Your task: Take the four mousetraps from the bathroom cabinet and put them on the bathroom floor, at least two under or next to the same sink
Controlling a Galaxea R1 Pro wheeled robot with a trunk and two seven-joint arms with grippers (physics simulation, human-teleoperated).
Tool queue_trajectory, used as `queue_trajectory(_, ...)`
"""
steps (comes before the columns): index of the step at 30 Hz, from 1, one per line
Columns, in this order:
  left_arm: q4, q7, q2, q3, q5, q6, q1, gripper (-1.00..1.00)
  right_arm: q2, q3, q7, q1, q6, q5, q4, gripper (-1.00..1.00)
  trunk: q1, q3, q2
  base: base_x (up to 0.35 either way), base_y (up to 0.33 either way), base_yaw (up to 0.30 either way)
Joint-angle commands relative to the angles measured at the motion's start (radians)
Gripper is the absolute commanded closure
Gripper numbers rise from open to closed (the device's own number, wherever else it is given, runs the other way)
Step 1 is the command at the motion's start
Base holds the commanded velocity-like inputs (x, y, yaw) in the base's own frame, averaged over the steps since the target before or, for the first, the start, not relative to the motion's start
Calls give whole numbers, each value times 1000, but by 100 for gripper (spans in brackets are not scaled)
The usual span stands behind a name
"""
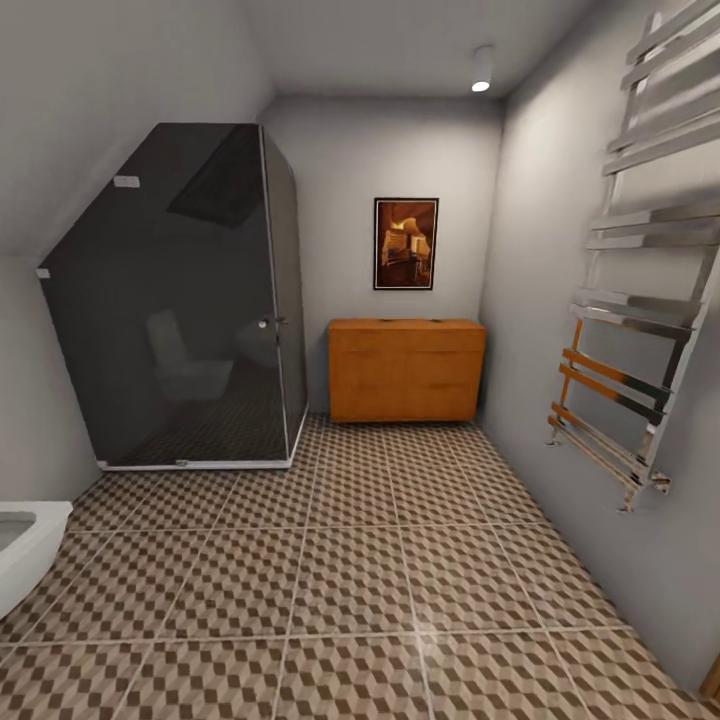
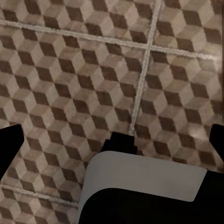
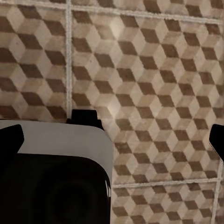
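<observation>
Low orange-brown wooden cabinet [image 1: 406, 370] stands against far wall, beside dark glass shower enclosure [image 1: 180, 300]. Cube-patterned tile floor [image 1: 360, 560] spreads below. Both grippers' fingers spread wide apart, empty, above tiles.

— From where does the head view look?
— High, forward and down toward the far cabinet [image 1: 406, 368]; both wrist views face straight down, close over the bathroom floor [image 2: 70, 70]; all three share those tiles.
</observation>
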Motion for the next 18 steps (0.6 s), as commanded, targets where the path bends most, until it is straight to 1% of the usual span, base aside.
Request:
queue_trajectory(1,1,2,0,-2,8,-4,-1,-100,0,9,0,-1,-6,-10,3,-100,1,-1,-1,324,0,-5)
queue_trajectory(18,1,2,0,-2,7,-4,-1,-100,0,7,0,-1,-6,-10,3,-100,1,-1,-1,324,0,-1)
